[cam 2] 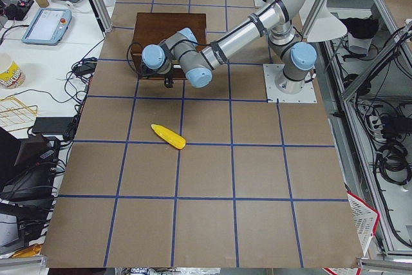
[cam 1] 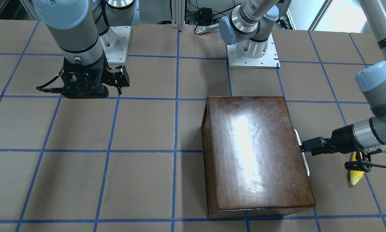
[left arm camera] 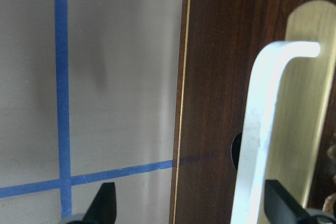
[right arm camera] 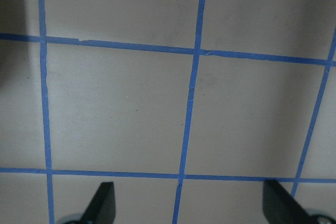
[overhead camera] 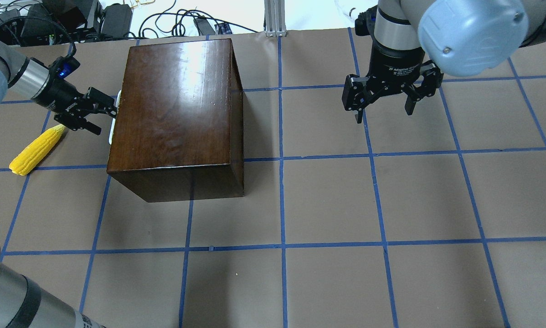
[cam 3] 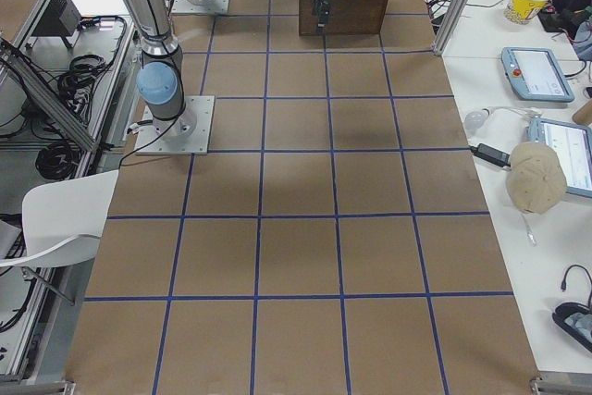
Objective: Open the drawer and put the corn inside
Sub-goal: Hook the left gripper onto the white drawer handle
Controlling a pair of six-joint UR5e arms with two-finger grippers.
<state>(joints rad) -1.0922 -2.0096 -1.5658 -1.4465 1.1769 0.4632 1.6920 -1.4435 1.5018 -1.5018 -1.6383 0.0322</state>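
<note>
**A:** The left gripper (overhead camera: pixel 106 121) is lined up at the drawer (left arm camera: pixel 210 77) with its jaws spread wide. The whitish handle (left arm camera: pixel 254 129) is seen between them, close to one finger and well off the other.

**B:** Nothing is gripped yet. The handle should be centred between the jaws before they are closed, or it may be nudged sideways.

**A:** The drawer is judged shut, flush in the box (overhead camera: pixel 177 100).

**B:** Then the pull is best kept straight back, so the box is not dragged.

**A:** The corn (overhead camera: pixel 36 151) is lying on the table (overhead camera: pixel 327 205), just behind the jaws and to one side.

**B:** The right gripper (overhead camera: pixel 383 115) is held wide too, with nothing between its jaws.
</note>
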